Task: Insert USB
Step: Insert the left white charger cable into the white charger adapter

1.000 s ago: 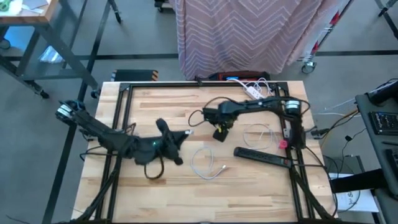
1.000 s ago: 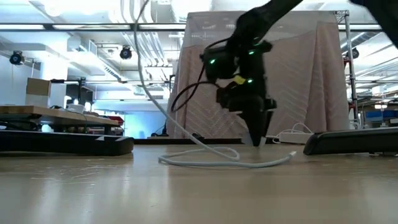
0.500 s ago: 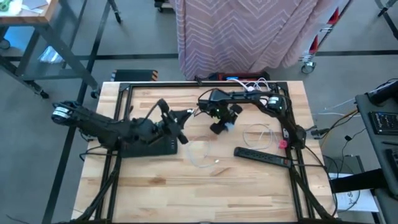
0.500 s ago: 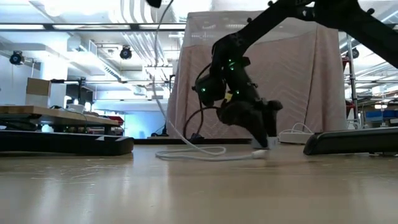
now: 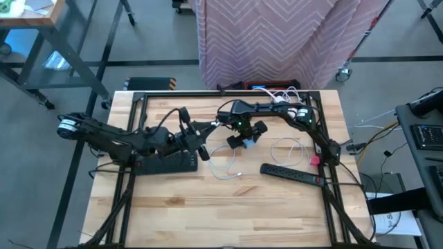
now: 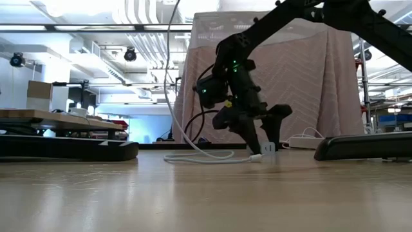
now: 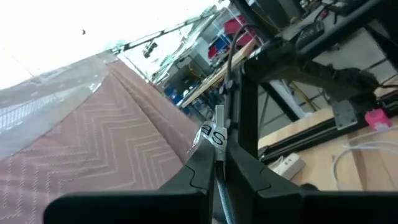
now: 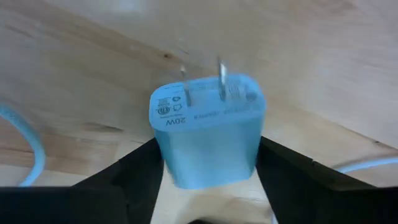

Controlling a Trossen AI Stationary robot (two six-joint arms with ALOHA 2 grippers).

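Charger: pale blue, prongs showing, clamped in the right jaws, centre of counter.
Cable: white, looped at 8 o'clock of charger; its plug pinched in left jaws at 9 o'clock.
Power strip: at 4 o'clock.

2 pincers near, white cable below.

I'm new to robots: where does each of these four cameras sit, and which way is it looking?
High view: above, looking straight down on the wooden table; both dark arms show.
Low view: at tabletop height, looking across into the room; the right gripper shows.
Left wrist view: on the left arm, its fingers pinching the white USB cable.
Right wrist view: on the right arm, its fingers clamping the pale blue wall charger.
High and low views share the cable and charger.
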